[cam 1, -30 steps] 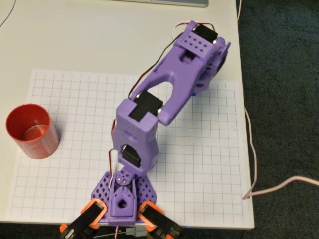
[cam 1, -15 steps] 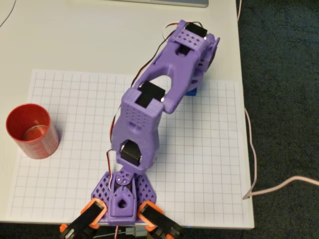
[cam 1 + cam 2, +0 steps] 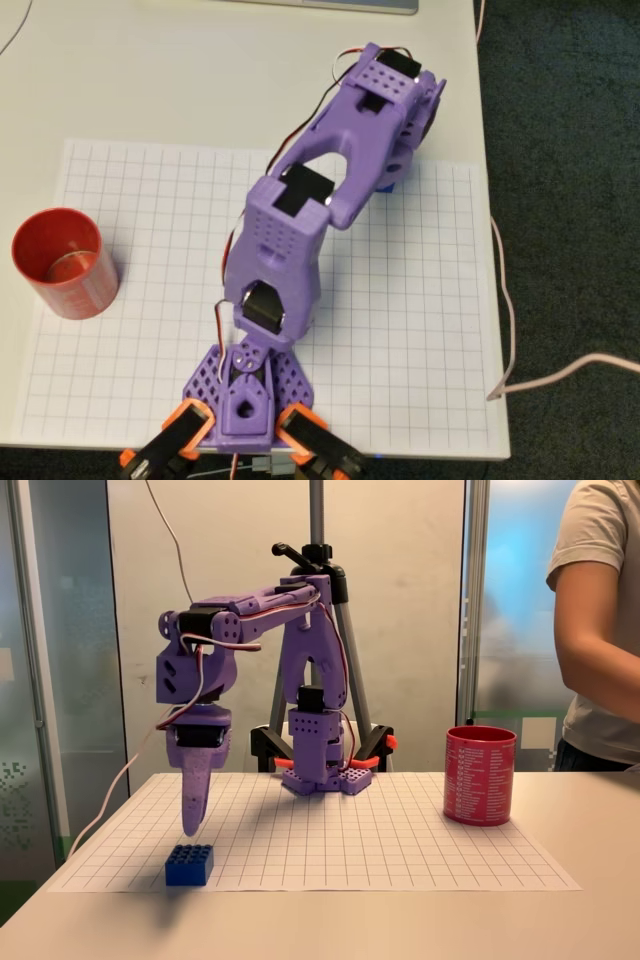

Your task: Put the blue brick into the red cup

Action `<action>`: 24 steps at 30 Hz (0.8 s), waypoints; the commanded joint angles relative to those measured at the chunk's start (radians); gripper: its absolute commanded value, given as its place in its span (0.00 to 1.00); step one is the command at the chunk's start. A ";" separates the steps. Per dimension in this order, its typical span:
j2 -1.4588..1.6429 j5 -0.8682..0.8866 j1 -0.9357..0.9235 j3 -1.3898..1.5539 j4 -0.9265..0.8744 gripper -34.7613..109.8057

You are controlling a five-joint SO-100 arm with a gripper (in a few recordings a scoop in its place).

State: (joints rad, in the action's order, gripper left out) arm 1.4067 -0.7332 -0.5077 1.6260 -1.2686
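Note:
The blue brick [image 3: 189,864] lies on the grid sheet near its front left corner in the fixed view. From overhead, just a sliver of the blue brick [image 3: 386,186] peeks out from under the purple wrist. My gripper [image 3: 190,830] points straight down, its tip a little above the brick and not touching it. Its fingers [image 3: 194,785] read as one tapered blade from this side, so I can't make out the jaws' gap. The red cup [image 3: 480,776] stands upright at the sheet's right side, far from the gripper. Overhead, the red cup [image 3: 60,262] sits at the left edge, empty.
The arm's base [image 3: 246,395] is clamped at the bottom edge of the overhead view. A person [image 3: 600,630] stands behind the table at the right of the fixed view. A tripod [image 3: 318,540] rises behind the arm. The table's edge [image 3: 492,250] and a cable run close to the brick.
Over the last second the wrist shifted slightly left and the arm stretched out, baring a bit of the blue brick. Cup and brick have not moved.

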 commanded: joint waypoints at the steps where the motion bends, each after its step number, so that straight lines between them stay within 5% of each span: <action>1: 0.002 -0.005 0.008 -0.021 -0.005 0.65; 13: -0.104 -0.020 -0.014 0.021 0.084 0.63; 15: -0.104 -0.028 -0.026 0.012 0.098 0.45; 16: -0.104 -0.032 -0.029 0.006 0.103 0.27; 24: -0.095 -0.020 -0.046 -0.018 0.110 0.24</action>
State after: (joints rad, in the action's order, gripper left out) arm 1.2655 -0.7501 -0.5384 1.6490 -1.1520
